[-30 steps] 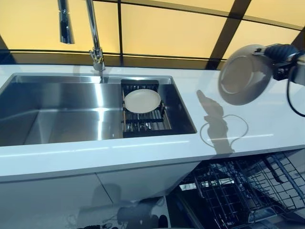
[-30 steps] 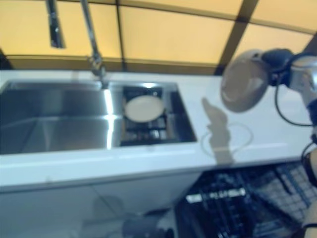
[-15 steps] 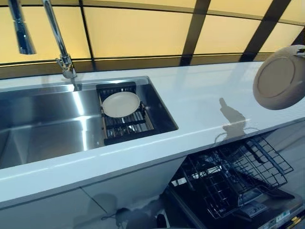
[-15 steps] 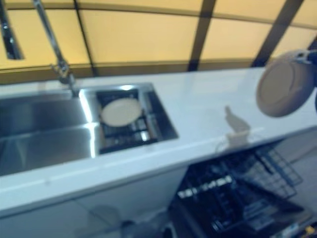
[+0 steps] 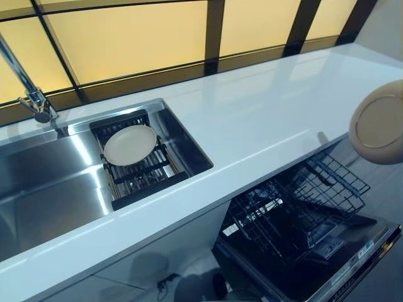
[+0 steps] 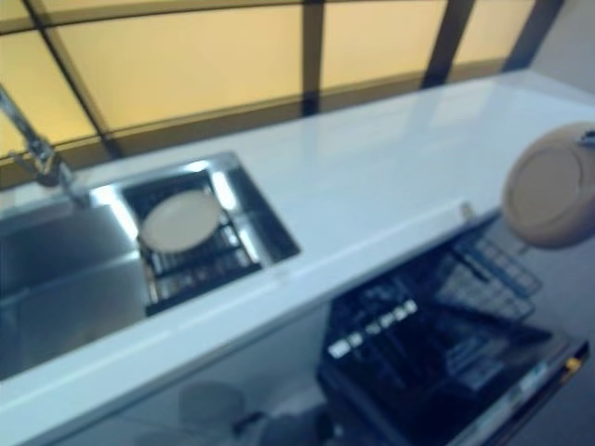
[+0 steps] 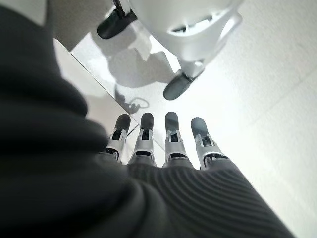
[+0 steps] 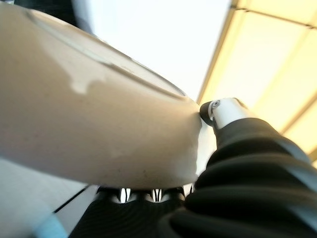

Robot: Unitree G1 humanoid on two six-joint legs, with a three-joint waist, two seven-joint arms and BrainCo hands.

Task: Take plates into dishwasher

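My right hand [image 8: 223, 111] is shut on a beige plate [image 5: 380, 123], thumb on its rim and fingers under it, as the right wrist view [image 8: 89, 114] shows. The plate is tilted on edge at the far right, past the counter's front edge and above the open dishwasher's wire rack [image 5: 296, 207]. A second beige plate [image 5: 130, 145] lies flat on a black drying rack [image 5: 148, 179] in the steel sink [image 5: 50, 189]. My left hand [image 7: 163, 144] shows only in its wrist view, open, fingers straight, down over the floor.
The white counter [image 5: 252, 119] runs from the sink to the right. The dishwasher door [image 5: 352, 264] hangs open below it with the rack pulled out. A faucet [image 5: 31, 94] stands behind the sink. Yellow window panes line the back.
The camera has turned right, so the sink has shifted left. My right hand has carried the plate from over the counter to beyond its front edge, above the dishwasher rack.
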